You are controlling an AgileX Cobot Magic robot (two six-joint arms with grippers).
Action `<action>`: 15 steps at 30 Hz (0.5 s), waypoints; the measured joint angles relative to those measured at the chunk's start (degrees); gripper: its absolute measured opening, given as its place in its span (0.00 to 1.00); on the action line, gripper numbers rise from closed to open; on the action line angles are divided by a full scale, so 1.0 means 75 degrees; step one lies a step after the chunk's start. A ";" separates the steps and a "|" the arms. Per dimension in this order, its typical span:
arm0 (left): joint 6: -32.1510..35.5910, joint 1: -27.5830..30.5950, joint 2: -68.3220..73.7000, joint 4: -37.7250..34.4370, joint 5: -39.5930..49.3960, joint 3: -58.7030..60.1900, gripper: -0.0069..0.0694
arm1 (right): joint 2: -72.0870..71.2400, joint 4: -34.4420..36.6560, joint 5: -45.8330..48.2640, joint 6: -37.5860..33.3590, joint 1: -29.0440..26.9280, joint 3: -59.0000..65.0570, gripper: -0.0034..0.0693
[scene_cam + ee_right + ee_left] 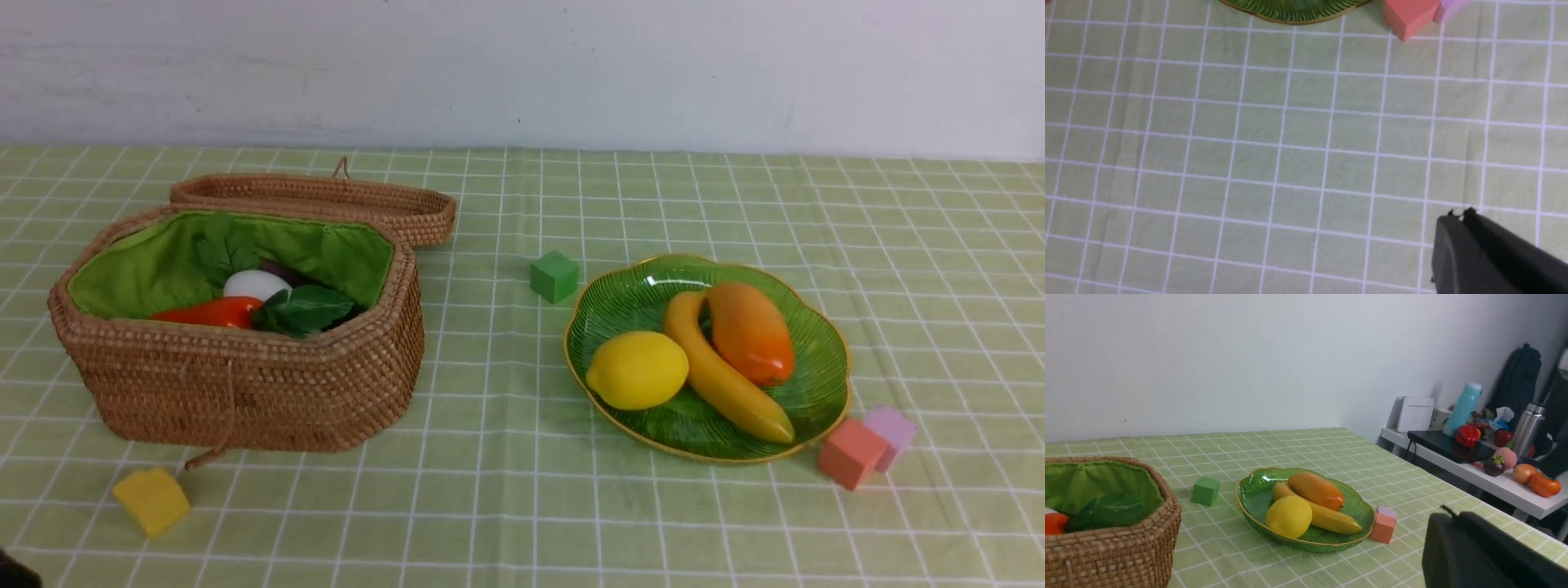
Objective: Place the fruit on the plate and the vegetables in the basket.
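Note:
The green glass plate [816,392] on the right holds the yellow lemon [638,369], the banana [722,380] and the orange mango [749,331]. The wicker basket [245,392] on the left, lid open behind it, holds the orange-red carrot [208,313], the white radish [255,284] and a dark eggplant [282,268] under green leaves; the gourd is hidden. My left gripper [1457,517] is shut and empty, held back from the plate [1249,490]. My right gripper [1459,215] is shut and empty over bare cloth, short of the plate rim [1290,16].
A green cube [554,276] sits between basket and plate. A yellow block [152,500] lies in front of the basket. A salmon block [851,453] and a lilac block [891,431] sit at the plate's right front. A side table with bottles [1461,408] stands beyond the table's right edge.

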 joint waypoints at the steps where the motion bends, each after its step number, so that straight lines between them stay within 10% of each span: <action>1: -0.0007 0.0000 -0.0002 0.0000 -0.0261 0.0237 0.07 | -0.0689 -0.0094 -0.0132 0.0133 0.0000 0.0439 0.09; 15: -0.0030 0.0000 -0.0002 0.0006 -0.0684 0.1348 0.07 | -0.3744 -0.0621 -0.3036 0.1006 0.0000 0.2912 0.10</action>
